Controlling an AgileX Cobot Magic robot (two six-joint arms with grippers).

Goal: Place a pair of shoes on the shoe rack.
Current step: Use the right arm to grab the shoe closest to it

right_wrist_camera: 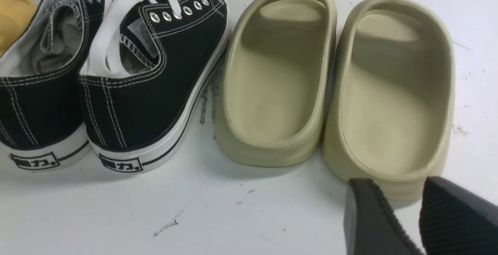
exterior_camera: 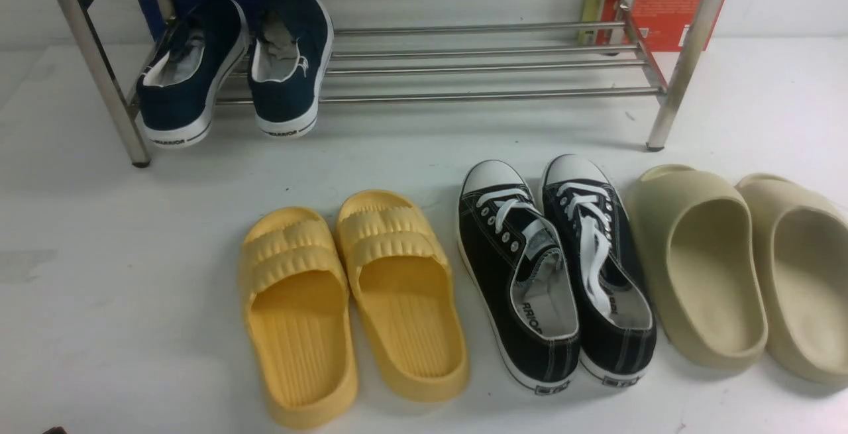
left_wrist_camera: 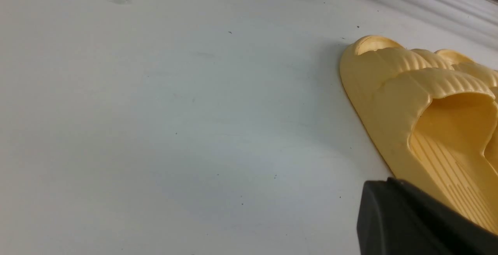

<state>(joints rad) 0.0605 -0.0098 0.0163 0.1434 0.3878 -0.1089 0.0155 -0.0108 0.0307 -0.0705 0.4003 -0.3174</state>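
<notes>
Black sneakers [exterior_camera: 553, 268] between yellow slides [exterior_camera: 384, 248], beige slides [exterior_camera: 729, 275]; rack [exterior_camera: 490, 97] beyond.

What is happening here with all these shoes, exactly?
Nothing is held yet. The black sneakers stand on the white surface before the shoe rack, between the yellow slides and the beige slides. Navy sneakers already sit on the rack's lower tier. The right gripper is open, low behind a beige slide's heel. The left gripper is beside a yellow slide, only partly in view.

Lab tabletop [exterior_camera: 99, 288], staged shoe rack [exterior_camera: 497, 96]
</notes>
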